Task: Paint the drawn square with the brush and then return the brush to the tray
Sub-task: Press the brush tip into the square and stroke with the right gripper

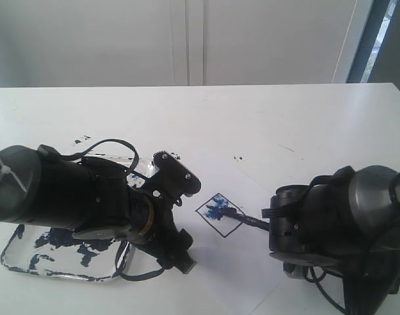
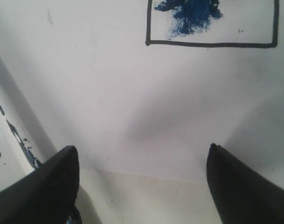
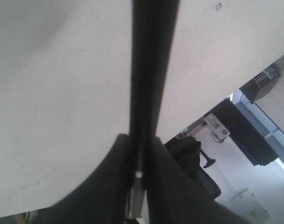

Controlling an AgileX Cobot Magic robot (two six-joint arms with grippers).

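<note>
**Right claw (image 3: 138, 161) pinches brush (image 1: 247, 218) with square (image 1: 219, 214) mostly bare**

Nearest the camera, the right claw has its jaws pressed together on the thin black handle. The dark tip reaches into the outline from the side nearest that arm. So slim a stick could twist or slide in that grip under a sideways stroke, dragging paint across the black line.

To the left, the tray (image 1: 55, 274) lies on the table beside the sheet, blotched blue-black. The bulk of the left arm (image 1: 68, 190) stretches over part of it. That arm may block the way when the brush goes home, and a wet tip carried across could drip.

Just past it, the left claw (image 2: 142, 149) hangs spread and empty over the paper (image 1: 252, 275), just beside the square. A wide stroke could knock the brush against it. Whether it pins the sheet cannot be told, and a loose sheet might creep under the bristles.

Inside the outline, one blue daub (image 1: 215, 209) covers a corner and the rest is white, so most of the painting appears undone. Farther off, dark specks (image 1: 238, 158) dot the white table (image 1: 186, 111).
</note>
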